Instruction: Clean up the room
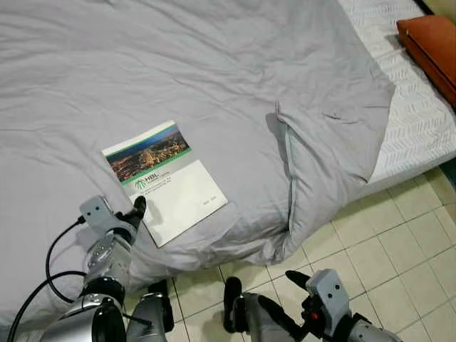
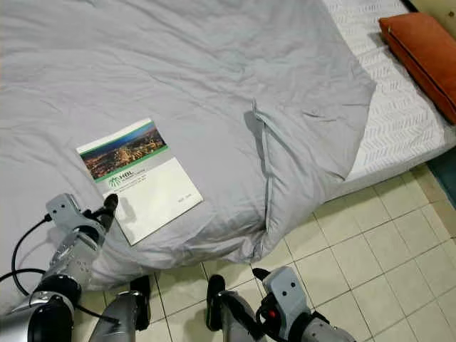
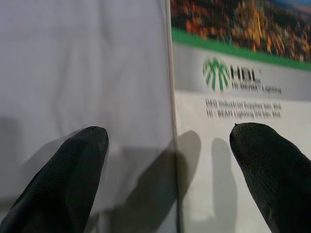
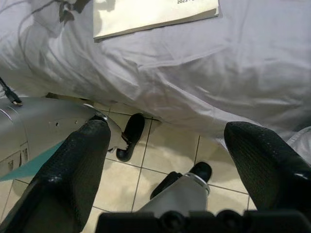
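Observation:
A thin booklet (image 1: 165, 182) with a city photo, a green stripe and a white lower cover lies flat on the grey duvet (image 1: 214, 71) near the bed's front edge. My left gripper (image 1: 135, 210) is at the booklet's near left edge. In the left wrist view the left gripper (image 3: 170, 160) stands open, one finger (image 3: 73, 170) over the duvet and the other over the booklet (image 3: 233, 97), with the cover's edge between them. My right gripper (image 4: 170, 160) hangs open and holds nothing, high over the tiled floor (image 1: 385, 242) beside the bed.
An orange cushion (image 1: 431, 43) lies at the back right on the bare white mattress (image 1: 413, 114). The duvet's folded corner (image 1: 313, 178) droops over the bed's edge toward the floor. My feet (image 1: 231, 306) stand on the tiles close to the bed.

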Robot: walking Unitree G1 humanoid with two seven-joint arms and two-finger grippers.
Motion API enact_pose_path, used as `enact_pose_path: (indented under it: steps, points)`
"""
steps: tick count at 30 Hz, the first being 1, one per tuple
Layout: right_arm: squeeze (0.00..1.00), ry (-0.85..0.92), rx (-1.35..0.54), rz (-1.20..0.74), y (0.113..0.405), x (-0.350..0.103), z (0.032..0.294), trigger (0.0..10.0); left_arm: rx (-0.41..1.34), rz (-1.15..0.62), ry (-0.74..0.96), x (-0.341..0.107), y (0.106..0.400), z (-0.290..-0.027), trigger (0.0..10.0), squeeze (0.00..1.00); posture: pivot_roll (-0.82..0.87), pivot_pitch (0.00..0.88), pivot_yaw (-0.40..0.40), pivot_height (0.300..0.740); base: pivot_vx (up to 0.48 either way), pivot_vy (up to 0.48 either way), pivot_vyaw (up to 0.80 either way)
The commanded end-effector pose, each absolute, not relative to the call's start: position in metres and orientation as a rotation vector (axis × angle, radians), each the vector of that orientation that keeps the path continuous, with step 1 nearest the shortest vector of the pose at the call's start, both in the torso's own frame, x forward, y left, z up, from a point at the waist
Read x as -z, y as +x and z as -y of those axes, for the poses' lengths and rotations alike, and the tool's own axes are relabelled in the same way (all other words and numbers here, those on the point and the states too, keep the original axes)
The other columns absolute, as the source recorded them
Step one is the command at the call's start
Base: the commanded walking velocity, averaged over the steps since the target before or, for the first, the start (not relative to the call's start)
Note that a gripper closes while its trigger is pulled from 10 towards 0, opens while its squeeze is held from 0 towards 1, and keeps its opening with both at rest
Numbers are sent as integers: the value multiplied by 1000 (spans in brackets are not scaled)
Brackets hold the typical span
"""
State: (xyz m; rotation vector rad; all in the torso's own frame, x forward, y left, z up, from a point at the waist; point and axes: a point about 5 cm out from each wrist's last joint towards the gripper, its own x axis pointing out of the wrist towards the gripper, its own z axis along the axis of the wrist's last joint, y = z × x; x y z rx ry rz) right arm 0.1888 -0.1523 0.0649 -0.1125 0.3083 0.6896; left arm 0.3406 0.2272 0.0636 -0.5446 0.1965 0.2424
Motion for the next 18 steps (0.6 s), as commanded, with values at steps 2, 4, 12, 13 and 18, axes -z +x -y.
enact_pose_path:
  steps: [2,4,12,13,18]
  points:
    - [0,-267,-702,-278,186,-58,157,10000,-217,-254,-612,-42,328,-214,10000,0,-233,588,-200,740,0,0,0]
    - [0,-317,-666,-239,194,-54,159,10000,-185,-232,-634,-46,332,-208,10000,0,-236,590,-191,740,0,0,0]
    - [0,-399,-634,-162,217,-50,151,10000,-121,-229,-588,-48,335,-197,10000,0,-215,600,-162,740,0,0,0]
    - [0,-403,-642,-136,220,-51,146,10000,-123,-245,-593,-44,332,-197,10000,0,-219,601,-160,740,0,0,0]
    - [0,-403,-651,-110,219,-50,140,10000,-124,-254,-628,-40,329,-195,10000,0,-226,606,-164,740,0,0,0]
